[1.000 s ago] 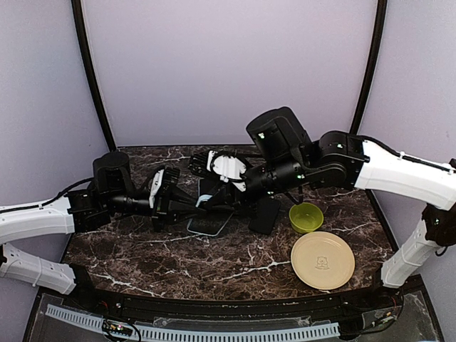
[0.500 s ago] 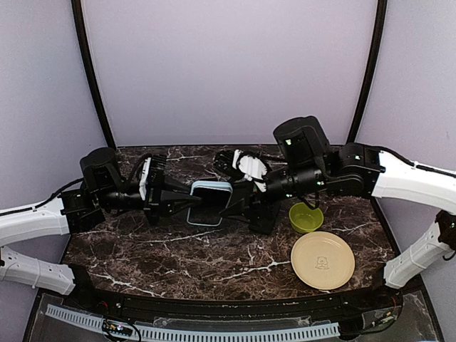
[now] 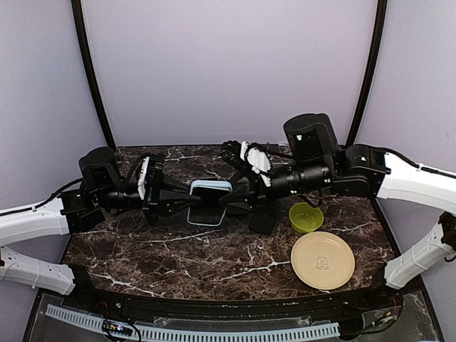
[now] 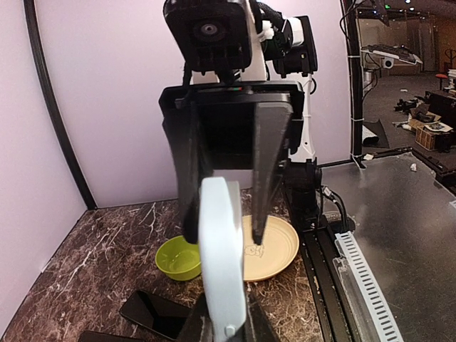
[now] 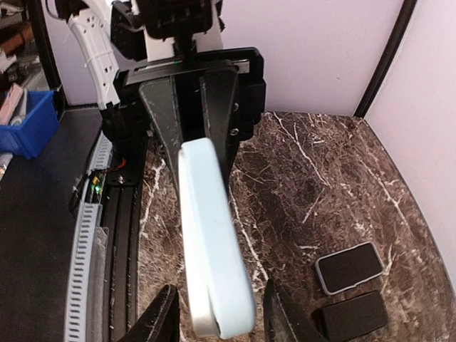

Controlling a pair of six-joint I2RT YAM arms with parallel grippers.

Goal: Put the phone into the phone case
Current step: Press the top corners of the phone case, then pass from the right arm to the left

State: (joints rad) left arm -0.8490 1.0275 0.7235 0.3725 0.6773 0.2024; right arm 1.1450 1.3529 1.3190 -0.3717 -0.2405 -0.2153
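marble table (image 3: 142,249) carries a cream plate (image 3: 323,260). above it the left gripper (image 3: 189,199) is clamped on 1 end of the pale blue phone case (image 3: 209,203), held edge-up; the right gripper (image 5: 221,317) straddles the other end, fingers apart. dark phone (image 4: 158,313) lies flat on the marble.

I am watching the dark marbled surface (image 3: 164,249) carrying a green bowl (image 3: 306,217) sitting right of centre, a beige plate (image 3: 323,259) lying just below it, and a black phone (image 3: 267,221) resting left of the bowl.
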